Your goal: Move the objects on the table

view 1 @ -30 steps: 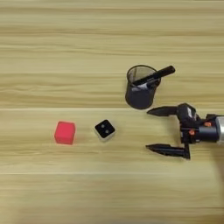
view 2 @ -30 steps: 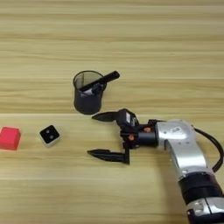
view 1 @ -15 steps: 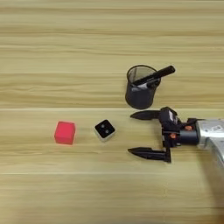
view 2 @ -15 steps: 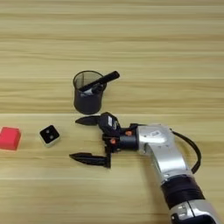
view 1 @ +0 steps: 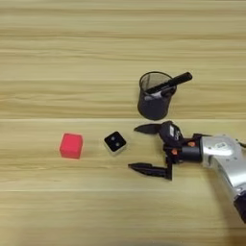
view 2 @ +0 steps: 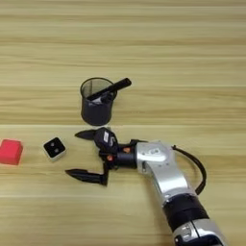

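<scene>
Both views look steeply down from above onto the counter (view 1: 57, 57), whose boards fill each frame edge to edge with the grain running horizontally. The near edge of the scene lies at the bottom of the frame. The two vantage points sit side by side.

Shared ground: the pen cup (view 1: 154, 96), white cube (view 1: 115, 141), red cube (view 1: 71, 145) and gripper (view 1: 144, 149) appear in both.

The left eye view reaches further left, with bare counter beyond the red cube. In the right eye view the red cube (view 2: 10, 152) sits at the left border, and the forearm (view 2: 166, 178) shows down to the bottom edge.
</scene>
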Tool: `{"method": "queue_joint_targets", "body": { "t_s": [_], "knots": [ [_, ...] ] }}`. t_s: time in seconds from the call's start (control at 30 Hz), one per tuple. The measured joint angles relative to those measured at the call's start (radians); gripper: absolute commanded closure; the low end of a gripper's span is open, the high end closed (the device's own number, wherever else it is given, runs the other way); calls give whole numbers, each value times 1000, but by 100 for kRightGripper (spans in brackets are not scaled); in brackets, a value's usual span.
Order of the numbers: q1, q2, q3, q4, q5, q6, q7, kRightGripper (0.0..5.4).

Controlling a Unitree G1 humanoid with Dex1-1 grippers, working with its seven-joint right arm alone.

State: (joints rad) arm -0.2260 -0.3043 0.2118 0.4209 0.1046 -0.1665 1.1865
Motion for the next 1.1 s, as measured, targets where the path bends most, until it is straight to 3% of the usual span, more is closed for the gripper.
{"method": "queue_joint_targets", "body": {
  "t_s": [0.7, 1.0, 1.1],
  "knots": [
    [-92, 110, 66, 133, -100, -77, -142, 2],
    [-109, 122, 76, 167, -108, -113, -157, 2],
    [-120, 131, 78, 187, -110, -122, -171, 36]
  ]
}}
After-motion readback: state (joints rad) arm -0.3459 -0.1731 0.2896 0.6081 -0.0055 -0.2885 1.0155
